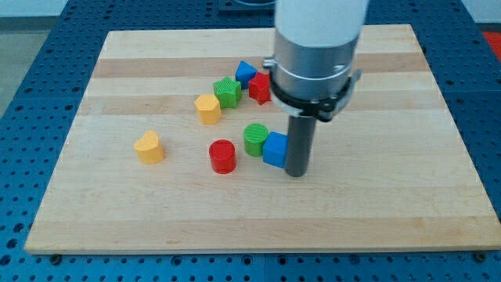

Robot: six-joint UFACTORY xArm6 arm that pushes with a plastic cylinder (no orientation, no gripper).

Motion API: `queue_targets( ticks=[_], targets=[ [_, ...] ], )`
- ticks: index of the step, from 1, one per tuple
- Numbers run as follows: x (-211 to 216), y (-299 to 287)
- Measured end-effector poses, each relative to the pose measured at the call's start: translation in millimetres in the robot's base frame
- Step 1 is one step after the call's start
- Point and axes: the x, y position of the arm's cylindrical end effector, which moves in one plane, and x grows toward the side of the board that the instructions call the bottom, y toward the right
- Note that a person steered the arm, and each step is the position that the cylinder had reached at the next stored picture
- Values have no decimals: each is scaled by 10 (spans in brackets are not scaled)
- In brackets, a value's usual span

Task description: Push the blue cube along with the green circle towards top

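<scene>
I see a pale wooden board (156, 211) with lighter and darker strips along its length, lying on a blue perforated table (23, 47) that shows on all sides. The light is even, with soft shadows.

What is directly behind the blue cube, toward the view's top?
Bare board lies directly behind the blue cube; the green cylinder touches its left side. My tip covers its right edge, so nothing there can be seen.
</scene>
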Motion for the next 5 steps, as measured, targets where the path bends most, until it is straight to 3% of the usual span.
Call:
queue_targets(
  ticks=[3,5],
  targets=[
    [-235,-261],
    [-176,-468]
  ],
)
